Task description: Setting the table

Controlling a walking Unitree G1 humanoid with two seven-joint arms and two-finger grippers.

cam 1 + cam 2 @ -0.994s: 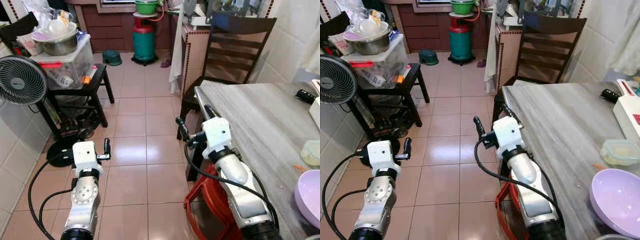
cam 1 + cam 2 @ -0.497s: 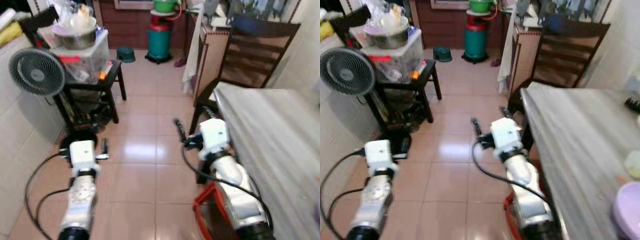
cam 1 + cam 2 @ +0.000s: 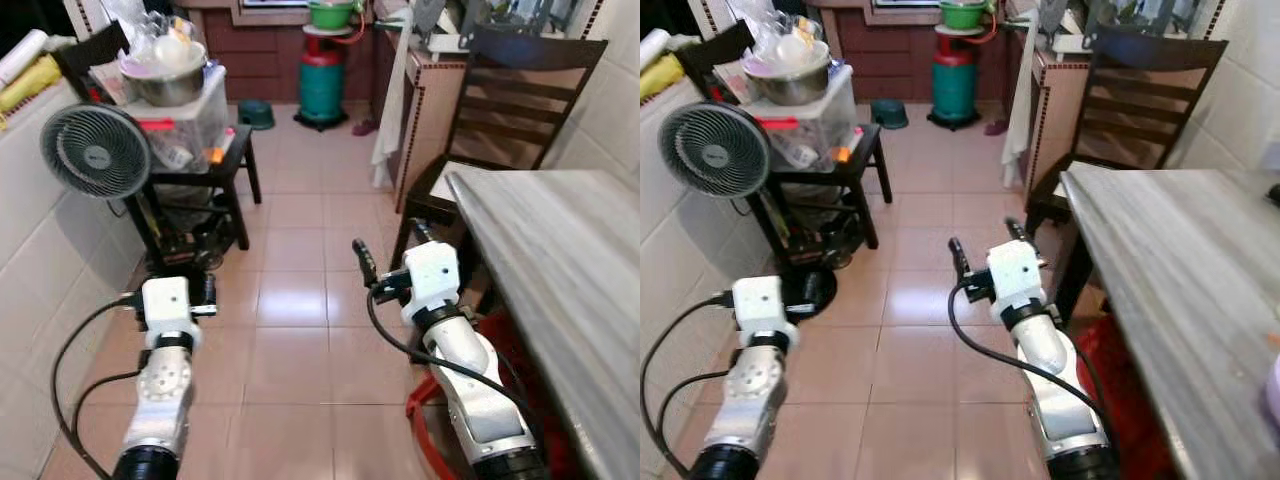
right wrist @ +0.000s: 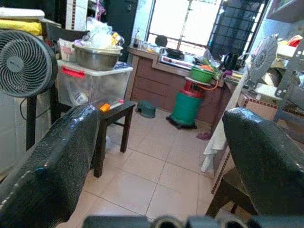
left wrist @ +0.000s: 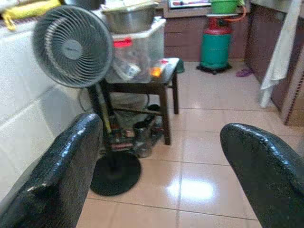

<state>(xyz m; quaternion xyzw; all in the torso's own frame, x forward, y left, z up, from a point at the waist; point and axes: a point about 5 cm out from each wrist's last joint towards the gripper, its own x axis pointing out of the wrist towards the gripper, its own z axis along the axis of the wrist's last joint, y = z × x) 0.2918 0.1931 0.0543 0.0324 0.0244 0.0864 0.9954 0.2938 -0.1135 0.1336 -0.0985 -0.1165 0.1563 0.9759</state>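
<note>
open tiled floor runs straight ahead between the two arms toward the green gas cylinder. on the left the way is narrowed by a standing fan and a dark side table stacked with a plastic box. on the right stand the grey table, a dark chair and a red stool.

You are in a home kitchen: tiled floor, green gas cylinder, stove, dining chair beside a grey worktop.
</note>
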